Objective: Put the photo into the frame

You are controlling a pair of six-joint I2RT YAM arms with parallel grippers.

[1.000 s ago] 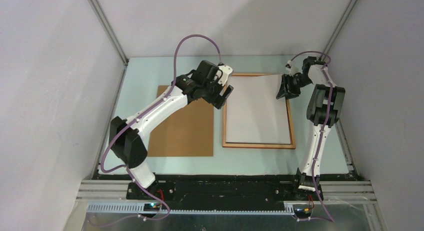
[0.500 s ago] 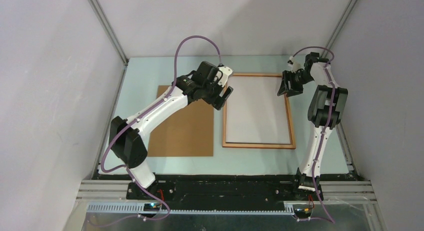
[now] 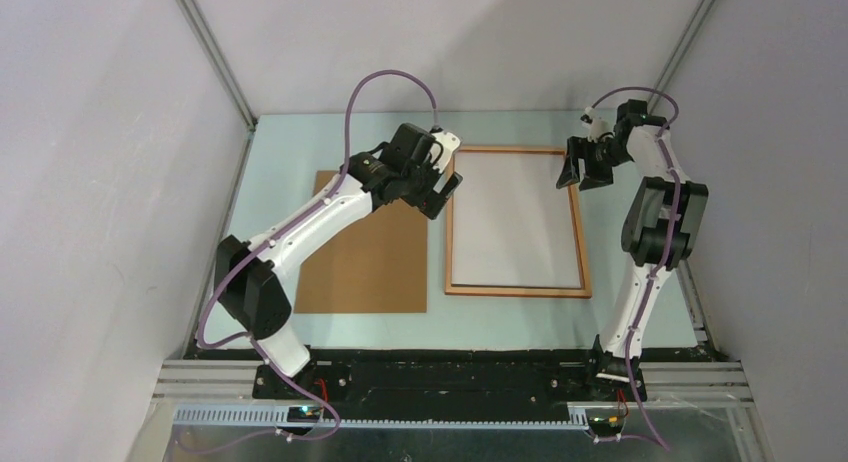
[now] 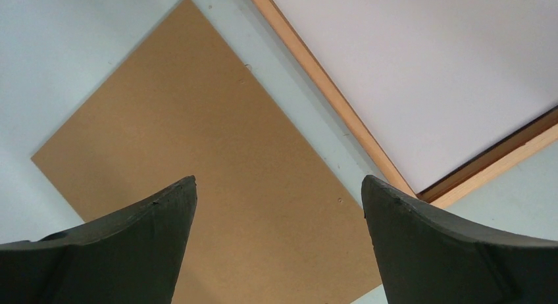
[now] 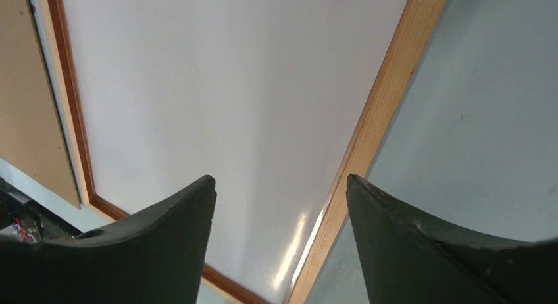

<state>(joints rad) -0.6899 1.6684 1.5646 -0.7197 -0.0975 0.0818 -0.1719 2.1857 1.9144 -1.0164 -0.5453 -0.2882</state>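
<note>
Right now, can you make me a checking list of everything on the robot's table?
Surface: pale green table, flat.
Job's things: photo lies white side up inside the wooden frame.
Clutter: brown board lies flat, left of the frame, not touching it.
Grippers: left gripper open and empty, above the board near the frame; right gripper open and empty, above the frame's right side.
Cables: purple cables loop above each arm, off the table.
Surroundings: grey walls on three sides; metal rail at the near edge.
</note>
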